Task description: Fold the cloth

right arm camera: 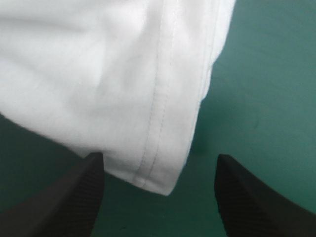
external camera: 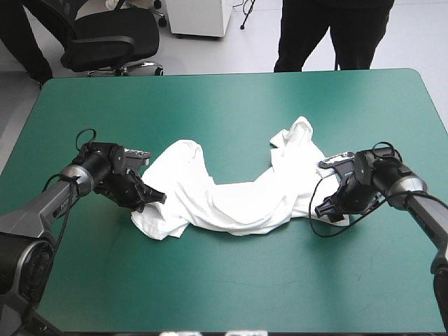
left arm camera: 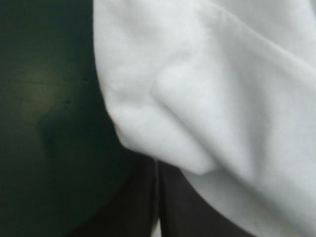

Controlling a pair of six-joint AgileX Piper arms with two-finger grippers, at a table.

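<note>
Across the middle of the teal-green table (external camera: 231,294), the T-shirt (external camera: 231,203) lay as a rumpled white band, sagging toward me at its centre, nowhere near flat. At its left end my left gripper (external camera: 148,198) was clamped on the cloth, black fingers pinched together with a sliver of white between them. At the other end my right gripper (external camera: 327,208) sat low on the table, jaws wide apart and holding nothing. The shirt's stitched hem corner (right arm camera: 158,180) lay just ahead, between the two fingers (right arm camera: 69,202). I read this as the spreading stage, before any fold. Next move, as I judged it: nudge the right gripper forward over that corner, pinch it, then draw both ends apart to flatten the shirt.
</note>
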